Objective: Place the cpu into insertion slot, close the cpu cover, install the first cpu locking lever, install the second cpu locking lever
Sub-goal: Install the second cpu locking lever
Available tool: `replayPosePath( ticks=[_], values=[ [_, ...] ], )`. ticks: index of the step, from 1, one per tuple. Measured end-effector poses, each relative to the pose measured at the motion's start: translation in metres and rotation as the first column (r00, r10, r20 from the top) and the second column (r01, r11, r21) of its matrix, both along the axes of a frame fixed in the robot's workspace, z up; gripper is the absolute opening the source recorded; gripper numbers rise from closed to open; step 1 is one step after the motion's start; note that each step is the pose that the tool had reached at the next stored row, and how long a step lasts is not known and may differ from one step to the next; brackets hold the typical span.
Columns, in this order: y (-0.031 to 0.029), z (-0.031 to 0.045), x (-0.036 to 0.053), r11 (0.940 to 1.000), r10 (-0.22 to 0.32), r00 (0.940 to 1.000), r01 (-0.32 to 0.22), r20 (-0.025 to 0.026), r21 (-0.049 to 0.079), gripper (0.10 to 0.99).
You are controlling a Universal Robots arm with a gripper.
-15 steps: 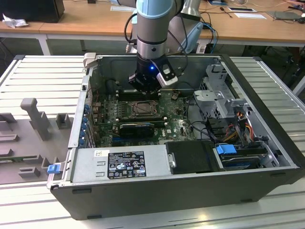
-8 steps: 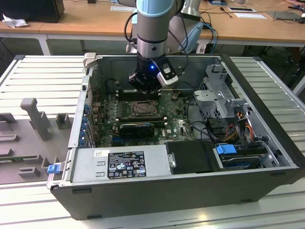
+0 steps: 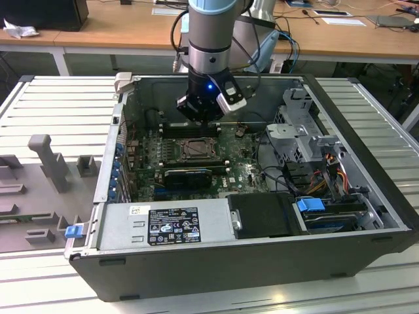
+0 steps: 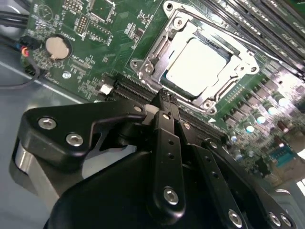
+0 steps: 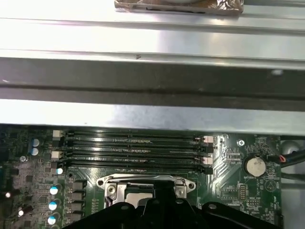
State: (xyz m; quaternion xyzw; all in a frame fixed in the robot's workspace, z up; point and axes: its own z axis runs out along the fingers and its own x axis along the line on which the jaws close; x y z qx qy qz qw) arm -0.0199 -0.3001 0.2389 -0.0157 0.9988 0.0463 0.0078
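Observation:
The cpu (image 4: 194, 67) lies flat in the insertion slot (image 3: 195, 150), grey metal face up. The silver cpu cover (image 4: 157, 50) lies down around it, framing the chip in its cut-out. My gripper (image 4: 163, 97) hangs just above the motherboard at the socket's edge, its black fingers (image 4: 167, 143) drawn together and shut on nothing. In the exterior view the gripper (image 3: 198, 118) sits over the far side of the slot, inside the open computer case. The first wrist view has the cover's frame (image 5: 110, 183) partly hidden behind the gripper body (image 5: 157, 212).
Long black memory slots (image 5: 133, 152) run beside the socket. A coin battery (image 5: 255, 165) sits on the green board. A black graphics card (image 3: 188, 175) lies on the socket's near side. The power supply (image 3: 171, 224), drive cage (image 3: 308, 131) and case walls (image 3: 366, 150) close in the space.

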Motion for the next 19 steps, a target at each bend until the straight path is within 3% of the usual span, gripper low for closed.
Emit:
replayPosePath(
  ticks=[4, 11, 19],
  values=[
    [-0.0002, 0.0098, 0.0, 1.0, 0.0, 1.0, 0.0, -0.0001, 0.0, 0.106],
    [-0.0021, 0.0098, 0.0, 1.0, 0.0, 1.0, 0.0, 0.0, 0.0, 0.106],
    [-0.0098, 0.0098, 0.0, 1.0, 0.0, 1.0, 0.0, 0.0, 0.0, 0.106]
  ],
)
